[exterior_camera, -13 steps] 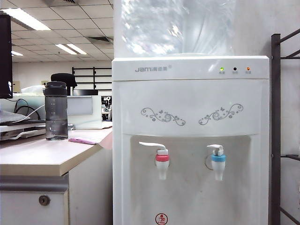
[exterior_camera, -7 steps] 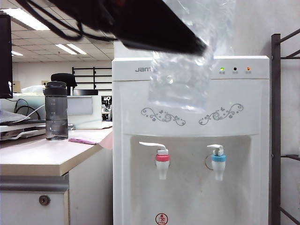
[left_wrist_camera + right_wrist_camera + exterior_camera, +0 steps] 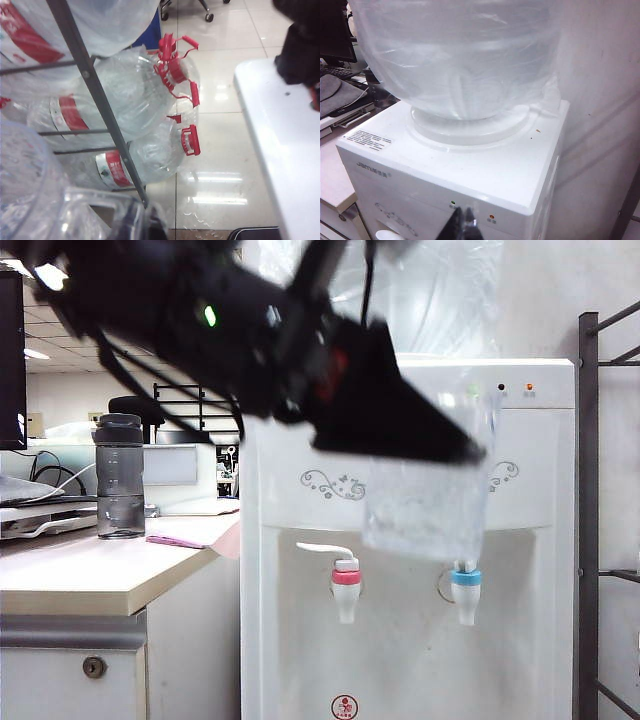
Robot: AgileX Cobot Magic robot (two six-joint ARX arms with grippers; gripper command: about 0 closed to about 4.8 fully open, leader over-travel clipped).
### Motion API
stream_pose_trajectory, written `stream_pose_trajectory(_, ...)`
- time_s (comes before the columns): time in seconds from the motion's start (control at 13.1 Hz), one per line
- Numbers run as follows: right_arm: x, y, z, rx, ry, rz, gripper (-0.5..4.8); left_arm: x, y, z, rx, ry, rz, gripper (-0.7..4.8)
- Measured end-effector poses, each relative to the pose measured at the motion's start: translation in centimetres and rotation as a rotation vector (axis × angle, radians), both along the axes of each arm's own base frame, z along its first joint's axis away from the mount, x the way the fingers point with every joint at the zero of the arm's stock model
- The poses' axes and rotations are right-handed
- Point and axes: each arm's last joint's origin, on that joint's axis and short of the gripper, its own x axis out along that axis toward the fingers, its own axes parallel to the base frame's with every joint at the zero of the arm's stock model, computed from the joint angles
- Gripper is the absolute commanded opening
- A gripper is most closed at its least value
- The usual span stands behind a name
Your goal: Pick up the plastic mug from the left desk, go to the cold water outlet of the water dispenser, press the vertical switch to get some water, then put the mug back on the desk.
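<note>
The left gripper (image 3: 440, 445) is clamped on the handle of the clear plastic mug (image 3: 428, 502), which hangs in front of the water dispenser (image 3: 400, 640), just above the blue-collared cold tap (image 3: 466, 590) and covering its switch. Whether the mug holds water is unclear. A dark bottle (image 3: 120, 476) stands towards the desk's (image 3: 80, 575) back edge. The right gripper (image 3: 462, 225), cut off by the frame, shows closed tips in front of the dispenser.
</note>
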Motion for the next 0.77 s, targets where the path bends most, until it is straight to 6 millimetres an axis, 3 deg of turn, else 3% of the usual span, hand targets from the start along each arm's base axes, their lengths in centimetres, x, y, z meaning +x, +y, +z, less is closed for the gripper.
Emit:
stream_pose_trajectory(0.15,0.0,0.0,0.0,0.0,0.0,0.0,-0.01,0.3,-0.4,-0.8,0.002,0.001,0.0,-0.06)
stream_pose_trajectory(0.54,0.0,0.0,-0.3,-0.007,0.028,0.0,-0.01,1.8,-2.2,-6.5,0.019,0.016,0.0,-0.06)
stream_pose_trajectory(0.77,-0.1,0.0,-0.6,-0.014,0.059,0.0,-0.01,2.0,-2.5,-8.1,0.029,0.024,0.0,-0.06)
